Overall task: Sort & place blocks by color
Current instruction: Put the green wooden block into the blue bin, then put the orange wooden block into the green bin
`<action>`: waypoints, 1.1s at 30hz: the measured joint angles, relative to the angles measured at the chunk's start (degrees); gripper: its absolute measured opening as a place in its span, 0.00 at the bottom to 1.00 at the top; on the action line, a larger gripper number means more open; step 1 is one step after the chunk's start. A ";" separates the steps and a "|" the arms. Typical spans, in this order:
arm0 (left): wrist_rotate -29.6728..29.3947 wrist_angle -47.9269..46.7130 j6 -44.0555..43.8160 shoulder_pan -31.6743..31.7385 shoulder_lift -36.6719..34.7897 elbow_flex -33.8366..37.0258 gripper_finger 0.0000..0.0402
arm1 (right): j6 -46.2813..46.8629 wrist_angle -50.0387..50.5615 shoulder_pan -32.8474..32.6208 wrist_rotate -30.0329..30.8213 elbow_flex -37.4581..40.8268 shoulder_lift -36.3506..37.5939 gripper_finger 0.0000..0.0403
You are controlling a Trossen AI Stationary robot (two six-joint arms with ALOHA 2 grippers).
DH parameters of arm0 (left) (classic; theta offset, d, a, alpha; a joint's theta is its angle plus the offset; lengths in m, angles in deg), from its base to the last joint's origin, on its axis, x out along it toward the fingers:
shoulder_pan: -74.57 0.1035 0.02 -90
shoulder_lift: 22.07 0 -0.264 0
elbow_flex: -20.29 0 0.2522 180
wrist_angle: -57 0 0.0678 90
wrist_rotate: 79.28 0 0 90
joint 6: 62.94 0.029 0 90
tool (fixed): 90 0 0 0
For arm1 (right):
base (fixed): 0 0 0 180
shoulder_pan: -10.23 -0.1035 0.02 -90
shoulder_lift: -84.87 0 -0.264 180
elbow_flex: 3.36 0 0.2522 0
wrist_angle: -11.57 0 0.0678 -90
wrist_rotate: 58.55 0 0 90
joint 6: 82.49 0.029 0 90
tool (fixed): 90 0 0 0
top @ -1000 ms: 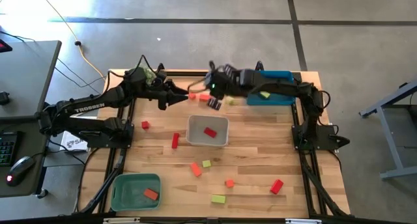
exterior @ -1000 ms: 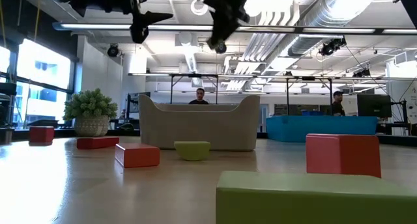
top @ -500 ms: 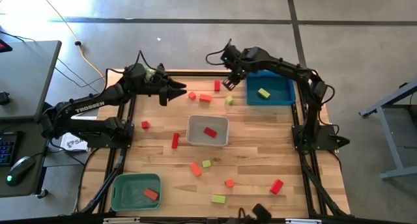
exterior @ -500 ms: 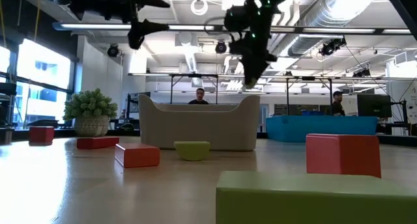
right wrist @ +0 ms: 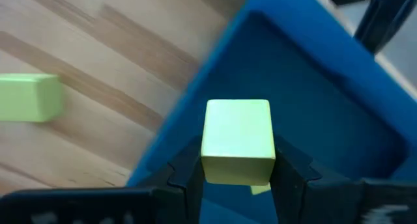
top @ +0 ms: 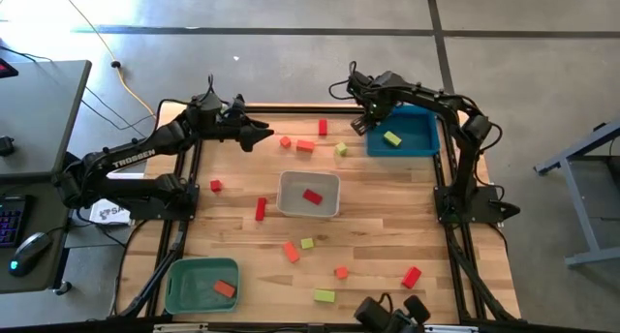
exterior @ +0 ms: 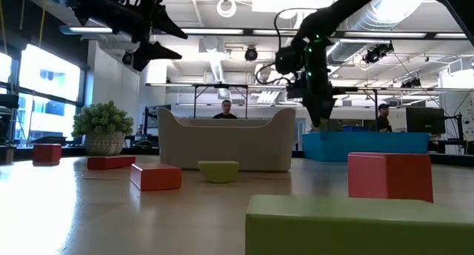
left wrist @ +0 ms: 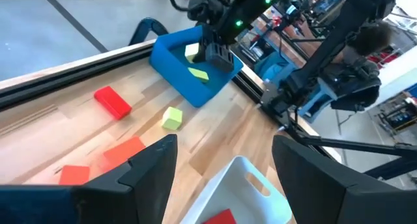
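Observation:
My right gripper (top: 360, 123) is raised over the left rim of the blue tray (top: 407, 130) and is shut on a yellow-green cube (right wrist: 238, 140). Another yellow-green block (top: 391, 137) lies in that tray. My left gripper (top: 262, 135) hangs open above the table's far left part, touching nothing. Red (top: 322, 127), orange-red (top: 305, 145) and yellow-green (top: 341, 149) blocks rest flat on the table between the two grippers. Several more lie toward the near edge. One red block (top: 311, 196) lies in the white tray (top: 286, 183), and an orange-red one (top: 225, 288) in the green tray (top: 189, 275). My right gripper pinches the yellow-green cube between its two fingers (right wrist: 186, 167), one on each of two opposite side faces (right wrist: 212, 160). The fingers come from above, pointing down. The cube is lifted clear and sits level over the blue tray's rim (right wrist: 195, 100).
The fuzzy green plant (exterior: 104, 125) stands at the table's far left corner. The white tray sits mid-table, the green tray at the near left corner. A dark object (top: 387, 314) shows at the near edge. People are in the room beyond the table (exterior: 226, 108).
My right gripper has carried the yellow-green cube from the middle of the far side toward the right, to the blue tray's left rim, still shut on it. My left gripper has turned a little and shifted a little toward the far edge.

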 joint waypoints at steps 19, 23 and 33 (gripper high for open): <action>-3.33 -0.03 0.21 0.95 0.00 0.00 0.60 | -4.04 -10.98 4.44 -4.06 8.82 0.00 0.34; -3.32 -0.03 0.16 0.95 0.00 0.00 0.60 | -4.97 -11.59 4.46 -4.06 8.76 0.00 0.37; -3.35 -0.03 0.16 0.95 0.00 0.00 0.60 | -6.45 -11.53 4.50 -0.86 8.70 0.02 0.53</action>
